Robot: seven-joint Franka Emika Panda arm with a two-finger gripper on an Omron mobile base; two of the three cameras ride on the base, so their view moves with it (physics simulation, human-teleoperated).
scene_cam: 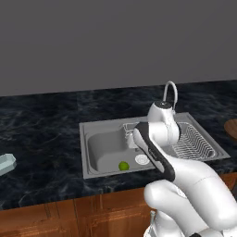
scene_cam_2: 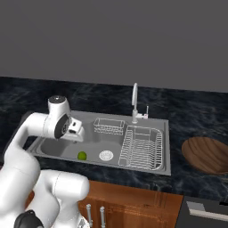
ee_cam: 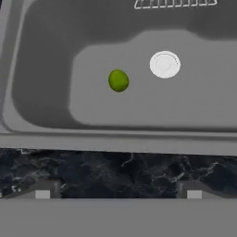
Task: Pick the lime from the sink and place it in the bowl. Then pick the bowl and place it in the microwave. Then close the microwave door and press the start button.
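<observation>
The lime (ee_cam: 118, 80) lies on the sink (ee_cam: 41, 92) floor beyond and below the wide-spread, empty fingers (ee_cam: 42, 190), beside the drain (ee_cam: 165, 64); small, firm and likely to roll, it wants a grip across its middle.

I see the black marble counter (scene_cam_2: 196, 116) carrying the sink (scene_cam_2: 53, 150), with the bowl (scene_cam_2: 207, 154) right of it.

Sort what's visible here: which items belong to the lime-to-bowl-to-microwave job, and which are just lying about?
Job items:
- lime, on the basin floor beside the drain
- sink
- bowl, on the counter right of the sink
- claw, open, above the counter edge

Just lying about:
- faucet
- drying rack
- pale blue-grey object at the counter's far left
</observation>
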